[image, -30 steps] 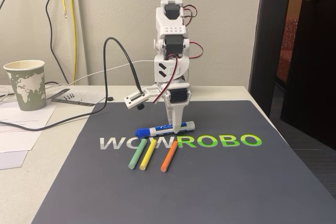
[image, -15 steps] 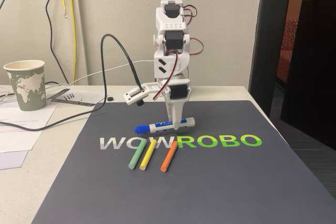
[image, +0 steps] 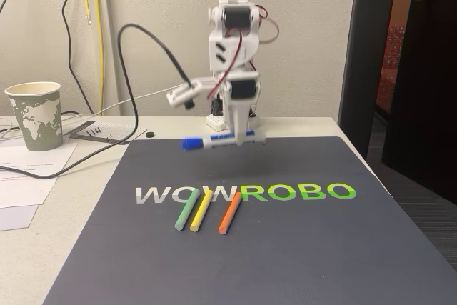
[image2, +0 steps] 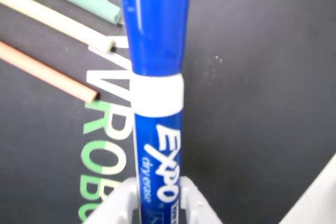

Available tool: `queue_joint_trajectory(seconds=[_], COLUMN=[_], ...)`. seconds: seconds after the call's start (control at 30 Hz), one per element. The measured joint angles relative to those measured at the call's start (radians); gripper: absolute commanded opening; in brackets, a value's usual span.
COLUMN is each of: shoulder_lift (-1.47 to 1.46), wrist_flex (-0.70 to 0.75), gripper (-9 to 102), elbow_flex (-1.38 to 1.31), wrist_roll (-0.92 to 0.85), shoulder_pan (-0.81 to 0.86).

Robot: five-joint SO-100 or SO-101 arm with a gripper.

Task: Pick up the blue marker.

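One white-barrelled dry-erase marker with a dark blue cap and blue label (image: 218, 139) is up in the air, clamped crosswise in the white two-finger gripper (image: 240, 136) of the white printed arm (image: 232, 55)! In the fixed view it hangs roughly level above the far edge of the dark grey mat (image: 285, 248), blue cap pointing to the left, with a faint shadow on the mat beneath it. The gripper is closed on the barrel near its middle, fingers pointing straight down.

The wrist view gives the close look: the blue marker (image2: 156, 93) runs up the centre of the picture, glossy blue cap on top, a white band of barrel under it, then the blue label with white "EXPO dry erase" lettering disappearing between the white gripper fingers (image2: 113, 208) at the bottom edge.

Down on the mat, three thin sticks lie fanned just below the "WOWROBO" lettering (image: 245, 193): a green stick (image: 185, 211), a yellow stick (image: 201, 212) and an orange stick (image: 229, 212), well apart from the marker. Off to the left on the worktop (image: 43, 233) stands a paper cup with a green world-map print (image: 33, 115), beside some papers and a black cable (image: 139, 55).
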Motion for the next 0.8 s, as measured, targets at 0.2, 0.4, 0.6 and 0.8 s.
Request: queue_joint_trajectory(seconds=[0.2, 0.4, 0.6, 0.8], shoulder_lift=[0.003, -0.003, -0.005, -0.005], wrist_flex=[0.156, 0.192, 0.198, 0.199], gripper=[3, 3, 3, 3], elbow_flex=[-0.17, -0.258, -0.291, -0.298], wrist_roll=[0.002, 0.017, 0.02, 0.02], shoulder_pan=[-0.014, -0.034, -0.034, -0.034])
